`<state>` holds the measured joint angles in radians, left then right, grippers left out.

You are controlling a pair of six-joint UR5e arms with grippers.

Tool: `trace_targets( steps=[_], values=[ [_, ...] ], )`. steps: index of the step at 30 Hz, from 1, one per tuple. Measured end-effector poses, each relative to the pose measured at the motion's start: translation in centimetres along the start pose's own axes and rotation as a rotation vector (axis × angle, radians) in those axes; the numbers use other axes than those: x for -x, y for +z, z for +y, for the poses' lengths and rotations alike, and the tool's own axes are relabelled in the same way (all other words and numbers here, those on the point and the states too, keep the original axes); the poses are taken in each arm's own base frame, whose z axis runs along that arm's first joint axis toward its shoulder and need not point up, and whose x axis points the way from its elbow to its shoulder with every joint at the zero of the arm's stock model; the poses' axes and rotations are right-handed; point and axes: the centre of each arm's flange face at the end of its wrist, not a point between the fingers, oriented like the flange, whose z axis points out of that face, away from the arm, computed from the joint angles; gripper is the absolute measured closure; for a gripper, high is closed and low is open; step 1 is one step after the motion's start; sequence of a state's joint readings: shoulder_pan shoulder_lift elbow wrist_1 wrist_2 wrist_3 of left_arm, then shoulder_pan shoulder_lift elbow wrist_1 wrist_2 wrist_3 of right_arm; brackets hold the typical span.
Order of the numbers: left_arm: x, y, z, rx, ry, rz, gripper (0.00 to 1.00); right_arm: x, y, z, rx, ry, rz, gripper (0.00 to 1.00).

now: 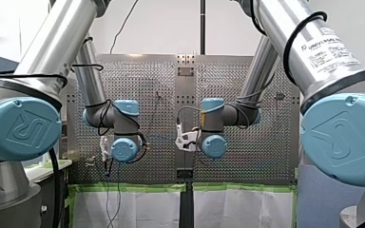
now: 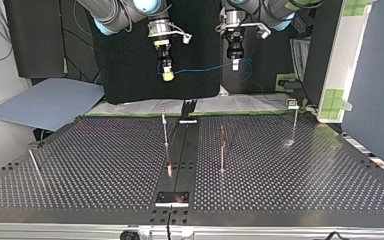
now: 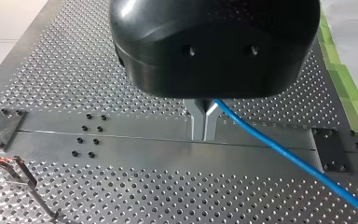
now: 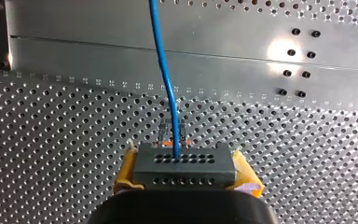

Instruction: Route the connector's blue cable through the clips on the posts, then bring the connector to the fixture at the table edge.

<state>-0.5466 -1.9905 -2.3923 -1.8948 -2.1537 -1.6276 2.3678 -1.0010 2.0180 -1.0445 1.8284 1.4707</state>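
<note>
Above the bench (image 2: 105,170) in the top view hang two claws. My right claw (image 2: 167,75) is at the left, with the connector (image 4: 185,163) between its pads (image 4: 127,170), and my left claw (image 2: 235,64) is at the right — the cable (image 2: 205,67) spans between them. On the bench, two posts stand left of the middle strip (image 2: 180,150), with a third post (image 2: 222,147) and a fourth post (image 2: 295,122) to its right — a plate (image 2: 172,198) lies at the strip's near end.
</note>
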Motion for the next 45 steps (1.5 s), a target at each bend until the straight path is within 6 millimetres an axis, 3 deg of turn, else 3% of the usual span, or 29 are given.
trace_targets(
  steps=[7, 18, 45],
  values=[
    [-0.4, 0.1, 0.0, 0.001, 0.004, 0.007, 1.00, 0.4, 0.4, -0.3, -0.017, 0.001, -0.004, 1.00],
    [-2.0, -0.2, 0.3, 0.003, 0.026, 0.042, 1.00, 3.8, 0.0, -0.7, -0.037, -0.013, -0.065, 1.00],
    [-2.0, -0.2, 0.3, 0.003, 0.026, 0.042, 1.00, 3.9, -0.1, -0.7, -0.037, -0.014, -0.068, 1.00]
  ],
)
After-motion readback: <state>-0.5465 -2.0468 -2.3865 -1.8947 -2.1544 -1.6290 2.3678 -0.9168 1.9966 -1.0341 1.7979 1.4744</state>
